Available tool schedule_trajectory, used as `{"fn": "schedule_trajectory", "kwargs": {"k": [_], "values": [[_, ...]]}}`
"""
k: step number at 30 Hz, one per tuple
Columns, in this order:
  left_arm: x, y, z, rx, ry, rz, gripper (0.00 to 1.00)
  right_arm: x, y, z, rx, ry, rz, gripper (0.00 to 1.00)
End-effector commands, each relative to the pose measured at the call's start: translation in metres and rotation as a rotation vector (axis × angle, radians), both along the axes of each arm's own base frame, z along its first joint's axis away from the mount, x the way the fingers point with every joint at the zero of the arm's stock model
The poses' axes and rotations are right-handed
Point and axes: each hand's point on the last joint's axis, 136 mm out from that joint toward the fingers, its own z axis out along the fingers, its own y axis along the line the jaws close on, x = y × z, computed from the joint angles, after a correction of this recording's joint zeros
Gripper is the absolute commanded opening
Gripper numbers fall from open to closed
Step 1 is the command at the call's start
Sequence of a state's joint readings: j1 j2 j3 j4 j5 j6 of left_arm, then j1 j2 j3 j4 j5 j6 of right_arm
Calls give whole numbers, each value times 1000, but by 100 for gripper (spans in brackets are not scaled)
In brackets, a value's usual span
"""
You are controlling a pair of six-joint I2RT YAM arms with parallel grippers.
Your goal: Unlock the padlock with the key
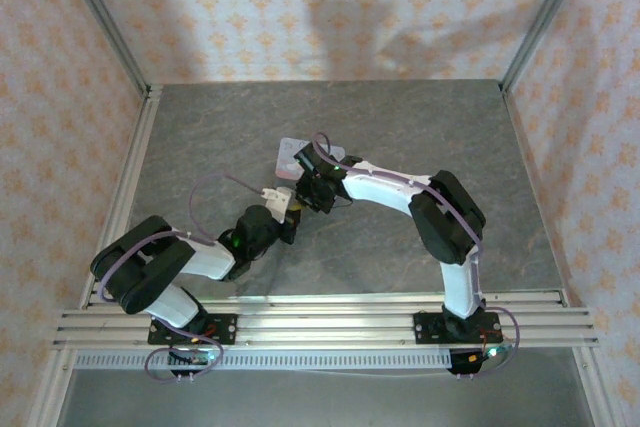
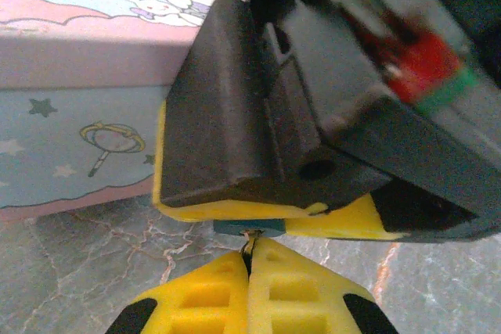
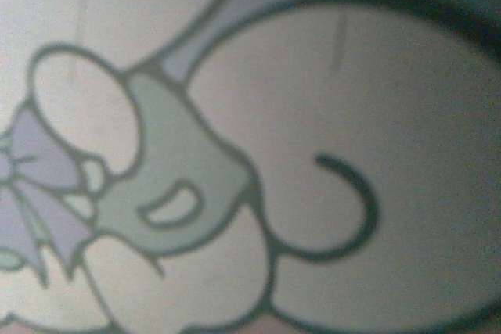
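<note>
The tiny blue padlock (image 2: 244, 227) sits pinched between the yellow pads of my right gripper (image 2: 275, 217), whose black fingers (image 2: 227, 107) loom just above it. My left gripper (image 2: 250, 262) is shut on the slim metal key (image 2: 250, 245); just a sliver of it pokes out from between the yellow fingertips, and its tip touches the padlock's underside. From above, the left gripper (image 1: 289, 211) and right gripper (image 1: 313, 193) meet nose to nose in front of the tin, and both small things are hidden there.
The pastel cartoon-printed tin (image 1: 297, 156) stands just behind the grippers; its side wall (image 2: 74, 127) is to the left, and its printed lid (image 3: 313, 115) is very close under the right wrist. Grey marbled table (image 1: 420, 127), walls around, rail along the near edge.
</note>
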State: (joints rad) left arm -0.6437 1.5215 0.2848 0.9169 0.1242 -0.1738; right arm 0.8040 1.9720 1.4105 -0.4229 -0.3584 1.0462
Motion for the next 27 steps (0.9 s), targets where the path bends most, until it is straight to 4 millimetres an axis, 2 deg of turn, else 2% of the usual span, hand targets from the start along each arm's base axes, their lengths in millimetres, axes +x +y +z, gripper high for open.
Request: {"fn": "schedule_trajectory", "kwargs": {"k": [1,9,16,22,27], "values": [[-10,-5,-5,-77,68,-48,0,-22,-6,-9,1,102,-18,35],[-5,-3,-19,-106,104,-24,0,-20,-12,2,0,58,-28,46],[-3,-1,-25,-103,120,-7,0,-21,-25,14,-26,15,-34,49],[-4,4,-21,-93,112,2,0,-19,-38,23,-55,-39,-51,50],[-10,4,-8,-94,107,-19,0,-15,-38,32,-10,-86,-90,50]]}}
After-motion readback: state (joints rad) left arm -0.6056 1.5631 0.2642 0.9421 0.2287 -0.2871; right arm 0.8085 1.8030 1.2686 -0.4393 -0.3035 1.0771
